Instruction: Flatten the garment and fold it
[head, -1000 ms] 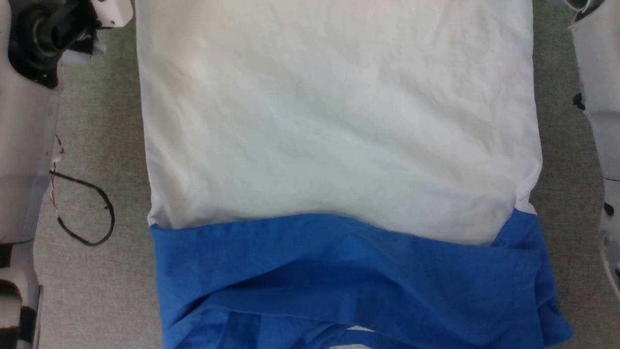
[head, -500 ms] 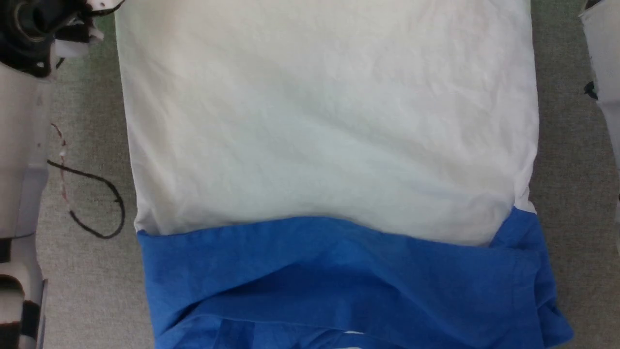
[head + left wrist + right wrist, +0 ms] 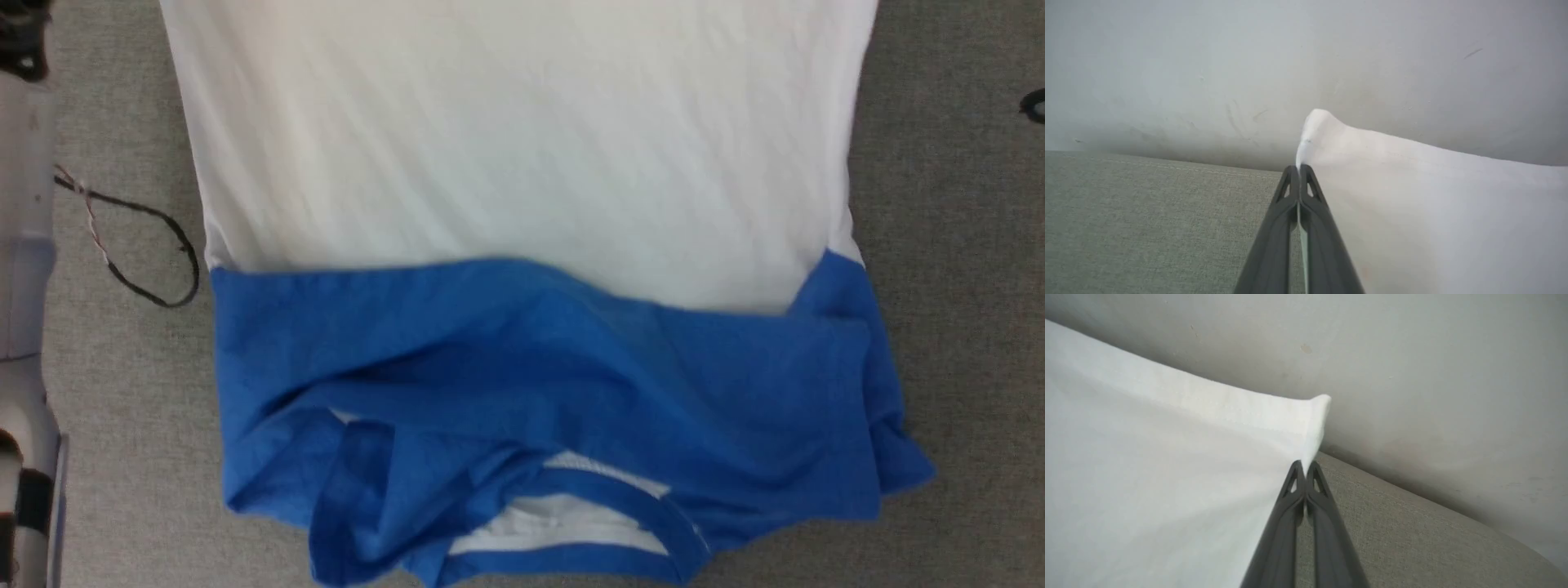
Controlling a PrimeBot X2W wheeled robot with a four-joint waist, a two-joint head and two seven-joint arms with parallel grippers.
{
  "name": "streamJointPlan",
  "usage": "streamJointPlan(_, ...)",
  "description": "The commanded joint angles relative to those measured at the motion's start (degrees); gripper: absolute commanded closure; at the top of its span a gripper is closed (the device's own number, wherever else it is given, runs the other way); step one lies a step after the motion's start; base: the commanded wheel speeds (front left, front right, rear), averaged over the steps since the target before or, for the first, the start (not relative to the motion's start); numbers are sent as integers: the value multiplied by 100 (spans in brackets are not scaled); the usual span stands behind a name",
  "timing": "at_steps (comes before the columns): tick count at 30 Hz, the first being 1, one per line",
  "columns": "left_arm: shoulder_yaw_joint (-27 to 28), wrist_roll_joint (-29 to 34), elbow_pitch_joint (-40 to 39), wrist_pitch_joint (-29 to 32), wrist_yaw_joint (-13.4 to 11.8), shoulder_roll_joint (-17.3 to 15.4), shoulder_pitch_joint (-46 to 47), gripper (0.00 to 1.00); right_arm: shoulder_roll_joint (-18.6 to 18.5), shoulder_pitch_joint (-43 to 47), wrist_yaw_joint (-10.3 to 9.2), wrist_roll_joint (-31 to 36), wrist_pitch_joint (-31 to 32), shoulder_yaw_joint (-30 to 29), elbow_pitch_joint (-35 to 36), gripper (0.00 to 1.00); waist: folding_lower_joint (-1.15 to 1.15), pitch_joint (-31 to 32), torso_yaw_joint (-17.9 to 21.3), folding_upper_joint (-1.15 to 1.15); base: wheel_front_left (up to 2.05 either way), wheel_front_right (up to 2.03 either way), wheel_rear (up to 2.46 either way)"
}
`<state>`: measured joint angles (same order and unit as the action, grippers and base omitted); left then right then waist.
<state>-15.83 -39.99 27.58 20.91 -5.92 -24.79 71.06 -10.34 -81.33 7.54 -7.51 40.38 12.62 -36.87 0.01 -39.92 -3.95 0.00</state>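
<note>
Left pincer (image 3: 1299, 167) and right pincer (image 3: 1304, 463) are each clenching one white corner of the garment (image 3: 522, 163), with the cloth pinched between their closed fingertips. Beneath both pincers the grey woven surface (image 3: 939, 343) is spreading out. Beyond them a pale scuffed backdrop (image 3: 1208, 61) is showing, and I cannot tell whether it is wall or floor. Between the pincers the white hem is running taut. Behind them, toward the robot, the white body is stretching smooth. It is ending in the blue shoulder band (image 3: 531, 359), which is lying rumpled on the surface, farthest from the grip. Within that band the collar (image 3: 571, 555) is gaping and showing white inside. On the left pincer's side a thin dark cable loop (image 3: 155, 261) is curling out from the pale forearm (image 3: 20, 269), apart from the cloth.

By this view, the step in hand is the flattening pull. To do it well, both pincers should be drawing away from the blue end evenly and at matched height, holding the hem straight. That way the bunched sleeves and collar are being dragged flat rather than skewed. An uneven tug risks twisting the thin fabric or slipping a corner free.
</note>
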Motion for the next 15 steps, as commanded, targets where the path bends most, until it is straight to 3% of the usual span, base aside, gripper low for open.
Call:
streamJointPlan(1,51,67,84,-170,63,10,167,100,5,-125,-5,85,-174,-106,-28,100,-1,67,-11,0,0,0,0)
streamJointPlan(7,108,-131,396,-542,463,126,217,100,149,-126,-5,-26,-661,-360,-199,100,-1,344,16,0,0,0,0)
streamJointPlan(15,161,-436,348,-872,860,170,-660,100,93,785,-5,-996,-1035,-37,112,100,-1,1089,40,0,0,0,0)
